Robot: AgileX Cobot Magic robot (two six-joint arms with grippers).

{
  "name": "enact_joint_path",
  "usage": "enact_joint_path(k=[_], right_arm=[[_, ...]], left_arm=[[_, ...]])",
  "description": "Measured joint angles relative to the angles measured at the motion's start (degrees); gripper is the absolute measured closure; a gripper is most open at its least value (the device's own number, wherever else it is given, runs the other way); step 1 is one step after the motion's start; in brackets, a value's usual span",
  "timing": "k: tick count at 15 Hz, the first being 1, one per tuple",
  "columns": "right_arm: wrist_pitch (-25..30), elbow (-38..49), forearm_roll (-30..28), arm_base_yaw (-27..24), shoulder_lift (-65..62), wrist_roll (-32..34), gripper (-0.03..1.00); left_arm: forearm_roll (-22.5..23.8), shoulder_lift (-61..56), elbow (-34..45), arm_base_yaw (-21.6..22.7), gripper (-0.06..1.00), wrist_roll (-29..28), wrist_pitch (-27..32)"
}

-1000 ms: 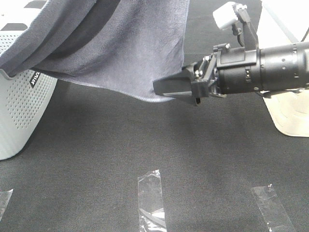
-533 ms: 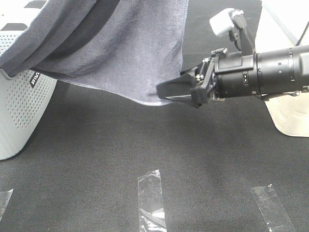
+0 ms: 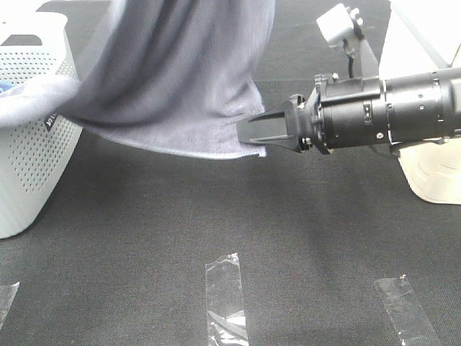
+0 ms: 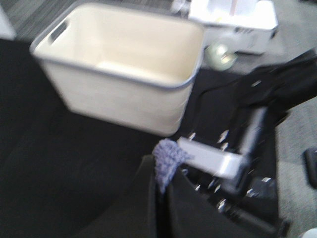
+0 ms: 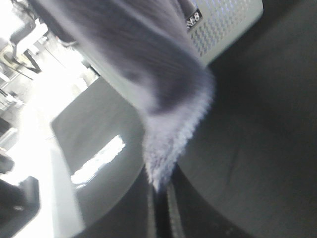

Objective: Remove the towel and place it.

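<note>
Handling this grey-lavender towel [image 3: 180, 79] calls for two holds, we judge: it is soft, limp terry, light for its size, neither fragile nor slippery, but long enough to sag, fold and drag wherever it is unsupported. Corners and the stitched hem look like the best places to take it, since a pinch there lets the cloth hang flat instead of bunching. It hangs as a broad sheet from beyond the far edge of the high view down over the far left of the black mat [image 3: 216, 216]. One fold lies across the rim of the white perforated basket [image 3: 29, 166] on the left; whether the lower hem clears the mat we cannot tell. The right gripper [image 3: 251, 137] reaches in from the right, jaws pressed together on the towel's lower right corner, with a tuft of hem showing just past the tips; its wrist view shows that corner nipped between them. The left gripper [image 4: 161, 191] is out of the high view; in its own wrist view its jaws are closed on a small bunch of towel, with a cream tub [image 4: 124, 84] beyond it
</note>
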Motion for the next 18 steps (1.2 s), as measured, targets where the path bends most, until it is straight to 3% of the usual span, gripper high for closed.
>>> enact_joint_path(k=[1,2,5,6,8,9,10,13,15,18], right_arm=[[0.0,-1.1,-3.5,0.0,0.0,5.5,0.97],[0.1,-3.6,-10.6,0.0,0.0,14.4,0.97],[0.4,-14.0,-35.2,0.0,0.1,43.8,0.97],[0.9,-16.6,-40.4,0.0,0.1,49.1,0.97],[4.9,-26.8,-57.9,0.0,0.1,66.2,0.97],[7.0,-32.8,-66.5,0.0,0.1,73.2,0.97],[8.5,-40.9,-77.0,0.0,0.2,80.2,0.97],[8.9,-59.0,-92.5,0.0,3.7,87.7,0.97],[8.8,-71.5,-98.5,0.0,8.4,88.9,0.97],[5.8,-89.5,-103.1,0.0,12.4,89.1,0.97]], left_arm=[[6.1,0.0,0.0,0.0,0.94,-4.0,0.0],[16.2,0.0,0.0,0.0,0.94,-11.2,0.0],[35.3,0.7,0.0,0.0,0.94,-28.1,-0.1],[37.2,1.2,0.0,0.0,0.94,-30.1,0.0],[43.1,3.3,0.0,0.0,0.94,-37.6,-0.4],[44.1,5.2,0.0,0.0,0.94,-39.9,-4.0],[44.1,6.4,0.0,0.0,0.94,-40.6,-8.9],[45.1,8.5,0.0,0.0,0.94,-40.9,-29.0],[47.0,8.7,0.0,0.0,0.94,-41.0,-46.9],[48.1,8.7,0.0,0.0,0.94,-41.0,-71.3]])
